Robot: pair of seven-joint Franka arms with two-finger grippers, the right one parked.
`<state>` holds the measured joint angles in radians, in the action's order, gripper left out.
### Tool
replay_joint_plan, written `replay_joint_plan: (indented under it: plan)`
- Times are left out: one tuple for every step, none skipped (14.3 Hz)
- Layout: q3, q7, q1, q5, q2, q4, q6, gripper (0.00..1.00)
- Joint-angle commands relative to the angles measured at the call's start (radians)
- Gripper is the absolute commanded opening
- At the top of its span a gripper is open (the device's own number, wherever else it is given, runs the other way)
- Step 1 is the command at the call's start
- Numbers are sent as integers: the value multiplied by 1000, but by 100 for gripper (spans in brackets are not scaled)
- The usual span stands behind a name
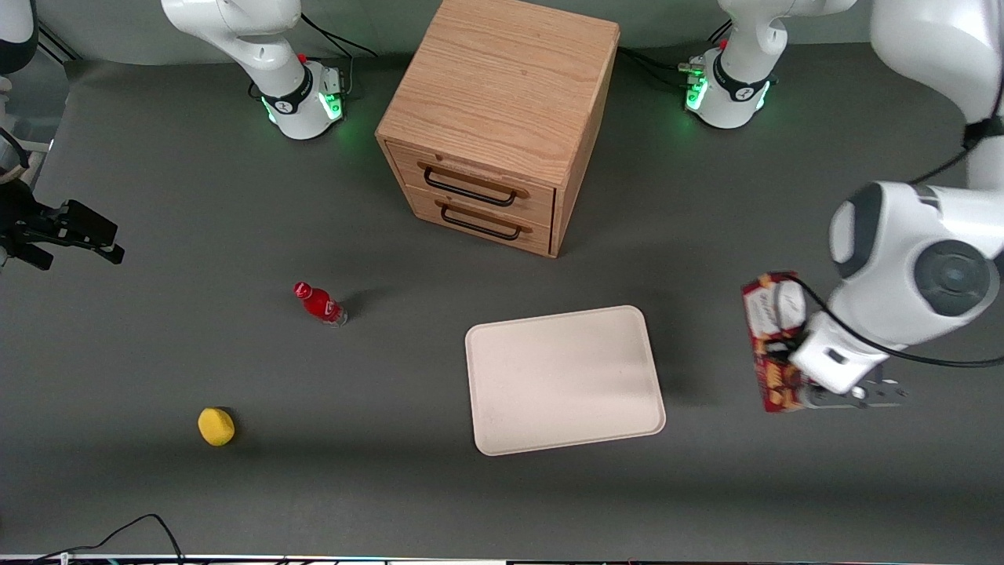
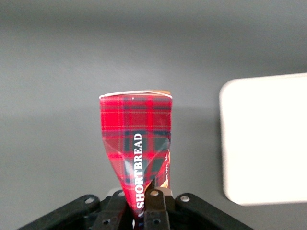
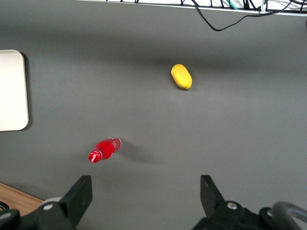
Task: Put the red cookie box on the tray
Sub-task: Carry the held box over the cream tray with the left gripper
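Beside the tray [image 1: 565,380], claw [image 2: 144,199] pinches red cookie box [image 2: 136,143] (lifted, I think); next, carry over tray.

- "SHORTBREAD" is printed in white capitals along the tartan side of the long dark-red cardboard cookie box [image 2: 136,148], held in the black two-finger gripper [image 2: 144,203]
- No other text can be read

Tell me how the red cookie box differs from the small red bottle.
The cookie box is a long tartan carton; the bottle is small, rounded and plain red. The box is pinched in the claw at the working arm's end of the table, beside the tray; the bottle lies free toward the parked arm's end. Both are red.
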<state>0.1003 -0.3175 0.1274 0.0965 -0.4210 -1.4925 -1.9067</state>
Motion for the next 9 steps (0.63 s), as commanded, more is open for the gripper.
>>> replay_joint_plan:
  plan:
    - [-16, -205, 128, 23, -48, 47, 38, 0]
    - [-16, -242, 159, 20, -80, 57, 29, 0]
    - [-16, -267, 188, 19, -122, 76, -1, 0]
    - [-16, -291, 202, 20, -160, 90, -44, 0]
    - [-16, -307, 205, 25, -197, 92, -95, 0]
    - [-16, -308, 216, 38, -225, 90, -144, 0]
    - [-16, -310, 218, 51, -252, 87, -184, 0]
    - [-16, -310, 219, 60, -274, 87, -218, 0]
    - [-16, -308, 219, 58, -291, 86, -247, 0]
